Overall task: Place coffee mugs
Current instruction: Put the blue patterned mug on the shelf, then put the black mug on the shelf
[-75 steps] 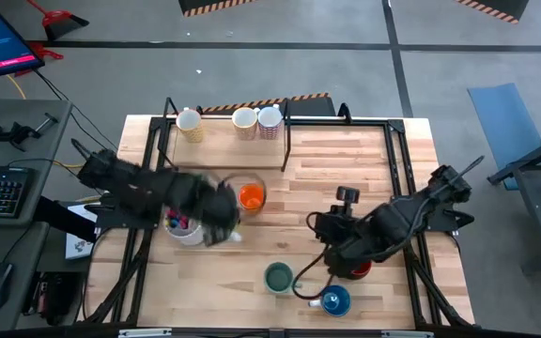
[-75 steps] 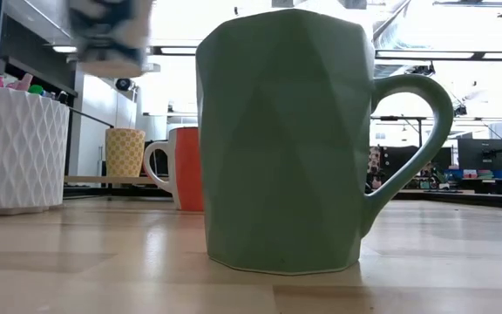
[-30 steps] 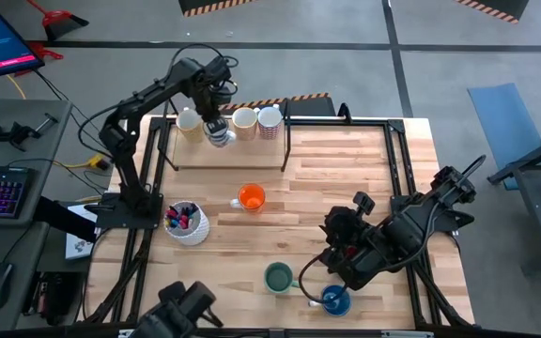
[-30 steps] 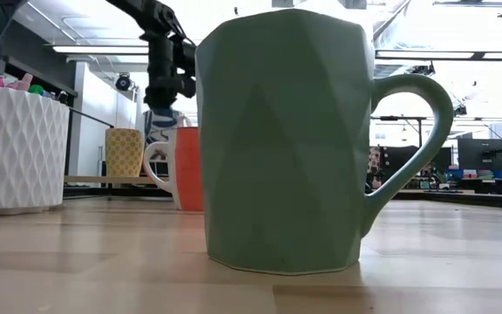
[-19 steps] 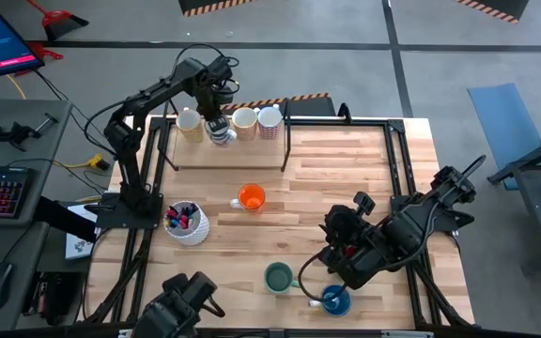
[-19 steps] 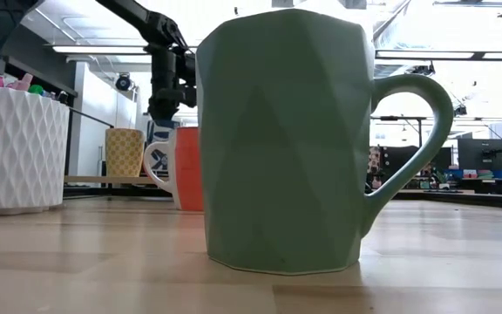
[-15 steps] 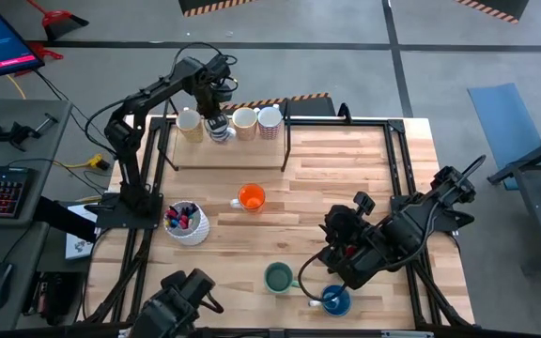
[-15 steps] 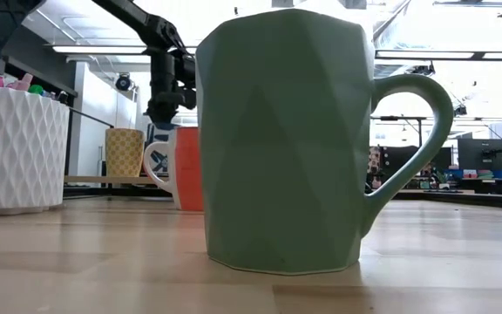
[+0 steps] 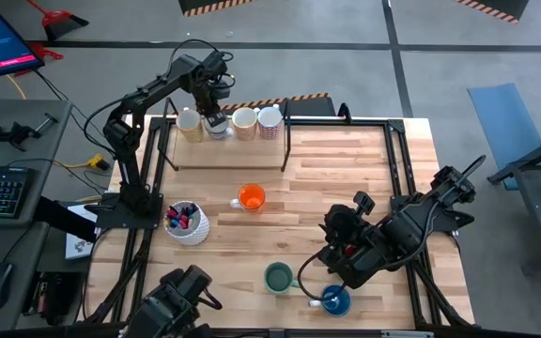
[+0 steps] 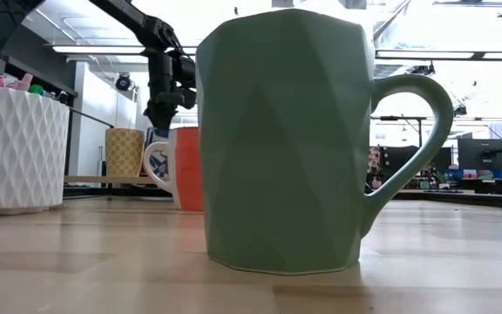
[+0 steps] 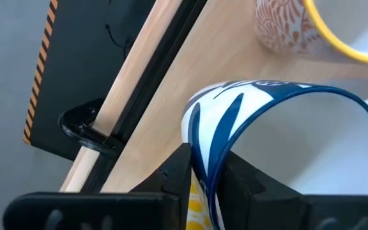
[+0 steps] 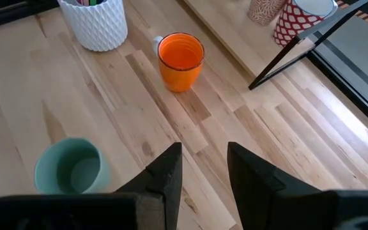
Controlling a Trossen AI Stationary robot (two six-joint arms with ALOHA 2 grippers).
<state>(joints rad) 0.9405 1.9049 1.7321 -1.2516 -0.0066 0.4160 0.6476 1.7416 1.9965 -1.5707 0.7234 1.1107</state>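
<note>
My left gripper (image 9: 216, 118) reaches over the raised shelf (image 9: 228, 155) at the table's far left and is shut on a white mug with blue leaf marks (image 11: 280, 147). This mug sits between a yellow-patterned mug (image 9: 190, 125) and a cream mug (image 9: 244, 120); a red-patterned mug (image 9: 270, 120) stands beyond them. The orange mug (image 9: 251, 197), green mug (image 9: 278, 278) and blue mug (image 9: 335, 300) stand on the table. My right gripper (image 12: 203, 169) is open, above the table beyond the green and blue mugs. The dark red mug is hidden. My left gripper pinches the blue-marked mug's wall at the rim (image 11: 204, 150), one finger inside the mug and one outside. The fingers come from above, pointing down. The mug hangs upright below them (image 10: 160, 161); the orange mug's handle hides its base, so whether it rests on the shelf I cannot tell.
A white perforated pen holder with markers (image 9: 186, 222) stands near the table's left edge. Black frame rails (image 9: 287, 141) border the shelf and table sides. Bare wood lies between the shelf and the orange mug and toward the table's right.
My left gripper has carried the blue-marked mug far across the table toward the far edge and lowered it into the gap between the yellow-patterned and cream mugs, staying shut on it. The right gripper has turned but hardly shifted its place.
</note>
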